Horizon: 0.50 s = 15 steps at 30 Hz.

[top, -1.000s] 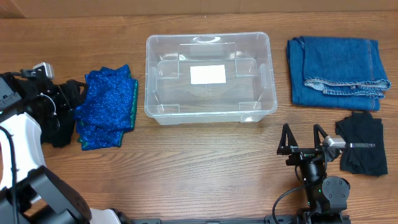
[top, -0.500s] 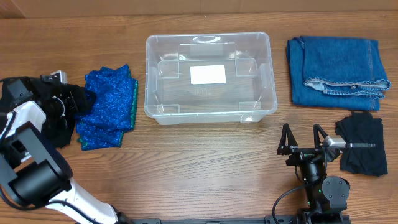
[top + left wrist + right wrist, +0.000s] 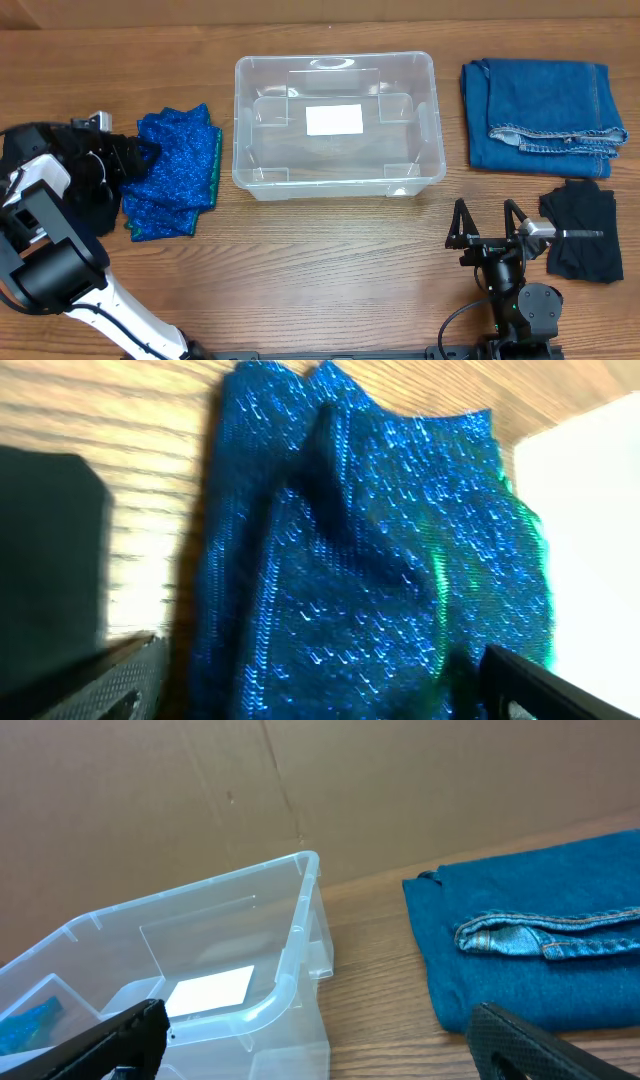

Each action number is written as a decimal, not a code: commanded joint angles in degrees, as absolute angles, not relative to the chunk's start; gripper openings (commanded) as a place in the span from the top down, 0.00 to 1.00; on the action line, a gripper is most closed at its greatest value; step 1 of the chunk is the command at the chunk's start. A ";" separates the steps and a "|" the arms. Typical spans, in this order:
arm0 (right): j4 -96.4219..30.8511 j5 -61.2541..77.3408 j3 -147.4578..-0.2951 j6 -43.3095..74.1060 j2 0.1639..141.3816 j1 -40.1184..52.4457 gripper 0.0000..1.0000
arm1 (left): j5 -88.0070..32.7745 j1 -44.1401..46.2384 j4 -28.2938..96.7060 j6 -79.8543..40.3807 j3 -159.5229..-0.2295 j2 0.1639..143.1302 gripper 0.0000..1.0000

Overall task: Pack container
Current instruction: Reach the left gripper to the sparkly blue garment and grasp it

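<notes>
The table (image 3: 330,280) looks like smooth wood grain with a faint sheen. The container (image 3: 330,186) is clear, glossy plastic with a white paper label (image 3: 334,119). The blue cloth (image 3: 370,560) glitters, the jeans (image 3: 540,110) are matt denim, and the black cloth (image 3: 582,235) is dull.

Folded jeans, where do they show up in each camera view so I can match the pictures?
Overhead: the folded jeans lie at top right, to the right of the container.
Right wrist: the folded jeans fill the right side, again to the right of the container.
Left wrist: not in view; mostly the blue sparkly cloth shows.
Shared landmark: the container.
</notes>
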State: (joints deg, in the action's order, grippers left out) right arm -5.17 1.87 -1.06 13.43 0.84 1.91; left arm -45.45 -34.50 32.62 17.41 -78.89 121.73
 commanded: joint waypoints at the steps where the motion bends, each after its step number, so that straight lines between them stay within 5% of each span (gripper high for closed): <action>1: -4.75 1.17 -0.47 13.04 0.27 1.74 0.00 | -47.33 -33.67 41.80 21.41 -84.33 123.09 0.00; 15: -4.75 1.17 -0.47 13.04 0.27 1.74 0.00 | -33.87 -32.49 47.46 24.03 -85.27 125.32 0.00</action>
State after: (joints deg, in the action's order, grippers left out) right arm -5.13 1.89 -1.06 13.45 0.84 1.91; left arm -37.19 -32.60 47.57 22.57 -84.64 122.43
